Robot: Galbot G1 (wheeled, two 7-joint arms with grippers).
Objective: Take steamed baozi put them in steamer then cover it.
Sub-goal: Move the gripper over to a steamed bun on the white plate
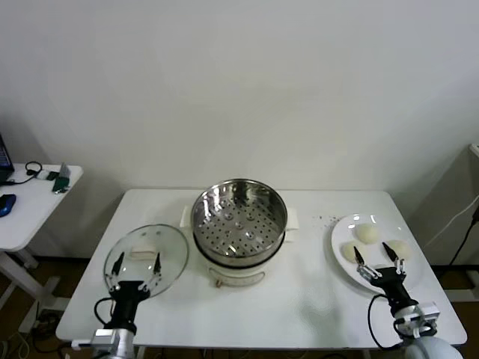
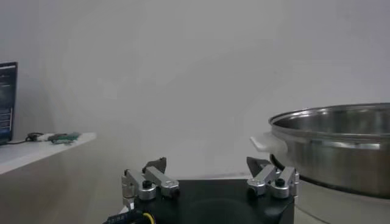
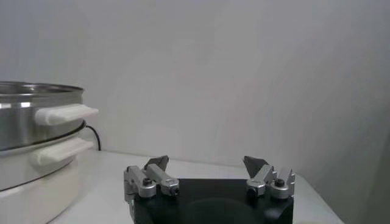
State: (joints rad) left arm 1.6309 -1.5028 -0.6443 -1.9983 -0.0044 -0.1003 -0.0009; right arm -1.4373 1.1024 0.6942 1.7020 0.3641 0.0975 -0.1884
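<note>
Head view shows me the whole layout: the steamer point(image 1: 239, 224) sits mid-surface with its perforated tray bare, the cover point(image 1: 147, 256) lies flat beside it on my left, and the steamed baozi point(image 1: 367, 234) rest on a white plate point(image 1: 340, 258) well off to my right. I can count three buns there — any fourth is hidden or I cannot make it out.

My right gripper point(image 1: 379, 262) hovers at the near edge of the plate, fingers spread wide, holding nothing. My left gripper point(image 1: 135, 269) hangs over the near rim of the cover, fingers equally wide and empty. The wrist views confirm both: the left gripper point(image 2: 210, 176) and right gripper point(image 3: 210, 173) each show open tips with only air between them, and the steel pot wall off to one side.

I judge the task is at its very start — no bun is in the pot, so the first pick is the step in hand. The next move calls for lowering the right fingers around the nearest bun and closing gently, since soft dough could dent. The cover waits until the buns are loaded.
</note>
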